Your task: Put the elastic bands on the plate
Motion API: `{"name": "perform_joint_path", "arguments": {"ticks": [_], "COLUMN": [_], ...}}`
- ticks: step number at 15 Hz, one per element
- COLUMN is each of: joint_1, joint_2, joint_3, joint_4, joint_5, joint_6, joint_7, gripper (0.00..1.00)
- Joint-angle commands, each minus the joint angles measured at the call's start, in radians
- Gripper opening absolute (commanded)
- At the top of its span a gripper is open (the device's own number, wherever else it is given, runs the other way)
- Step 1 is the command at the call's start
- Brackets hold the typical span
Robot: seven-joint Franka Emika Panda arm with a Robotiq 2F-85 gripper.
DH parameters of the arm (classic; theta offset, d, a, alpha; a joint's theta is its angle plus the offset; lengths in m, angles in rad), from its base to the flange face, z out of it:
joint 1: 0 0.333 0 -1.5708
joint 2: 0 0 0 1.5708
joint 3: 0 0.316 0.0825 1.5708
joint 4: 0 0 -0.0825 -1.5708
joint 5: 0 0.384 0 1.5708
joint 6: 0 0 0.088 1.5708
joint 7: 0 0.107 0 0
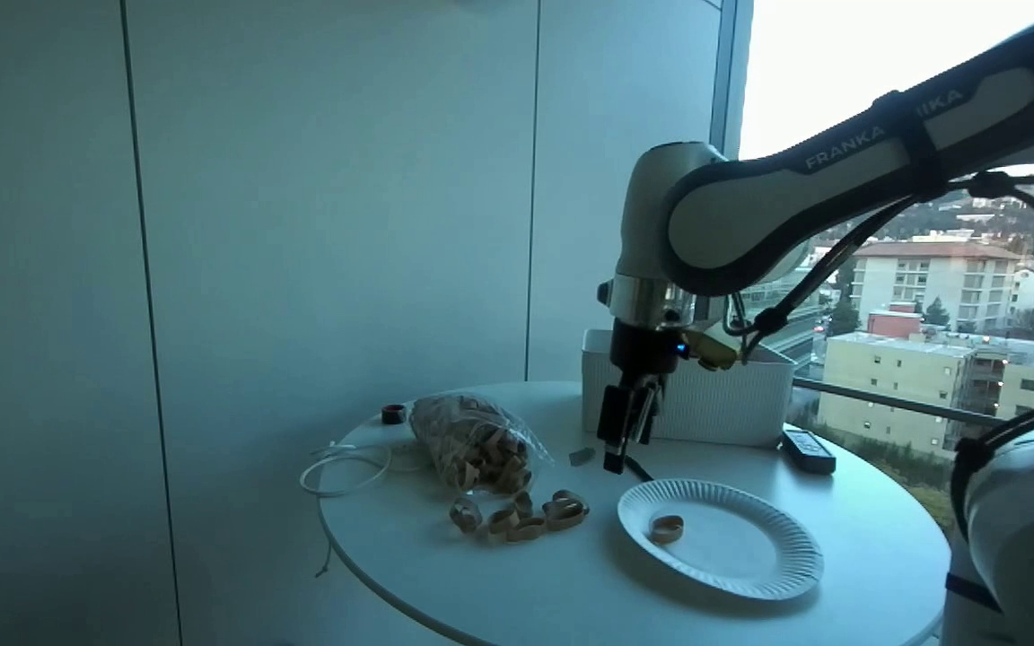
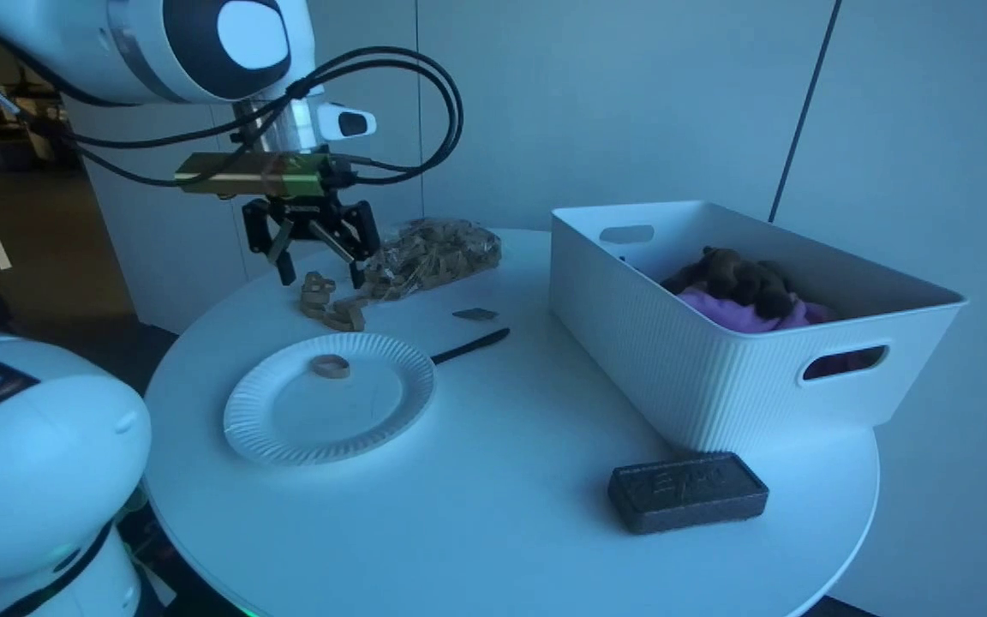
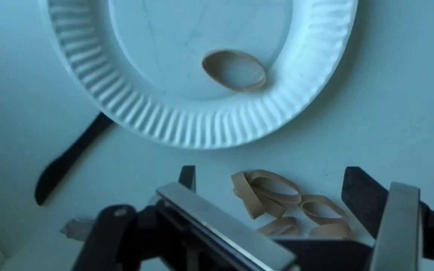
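Observation:
A white paper plate with a ridged rim (image 1: 800, 563) lies on the round table; it also shows in an exterior view (image 2: 314, 452) and in the wrist view (image 3: 198, 130). One tan elastic band (image 1: 667, 530) lies on it, near the rim (image 2: 330, 367) (image 3: 222, 60). Several loose elastic bands (image 1: 526, 520) lie in a cluster on the table beside the plate (image 2: 331, 307) (image 3: 252, 195). My gripper (image 1: 627, 449) is open with nothing between its fingers, above the table (image 2: 322, 274). In the wrist view the cluster shows between the fingertips (image 3: 271, 178); a finger hides its lower part.
A clear bag of bands (image 1: 481, 449) lies behind the cluster (image 2: 438, 257). A black knife (image 2: 472, 344) sticks out from under the plate, near a grey scrap (image 2: 475, 314). A white box (image 2: 673, 351) and a dark block (image 2: 689, 495) stand to the side. A white cord (image 1: 346, 492) hangs at the edge.

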Motion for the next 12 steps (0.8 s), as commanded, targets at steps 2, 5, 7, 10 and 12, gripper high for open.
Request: {"name": "perform_joint_path", "arguments": {"ticks": [2,5,7,10,12], "joint_1": [0.067,0.095,0.099,0.088,0.086], "joint_2": [0.164,0.270,0.334,0.411,0.434], "joint_3": [-0.062,-0.106,-0.118,-0.105,-0.095], "joint_4": [-0.003,-0.006,-0.008,-0.009,-0.005], "joint_5": [0.019,0.020,0.002,-0.003,0.005], "joint_6": [0.202,0.258,0.300,0.384,0.431], "joint_7": [-0.229,-0.401,-0.507,-0.608,-0.652], "gripper": [1.00,1.00,1.00,1.00,1.00]}}
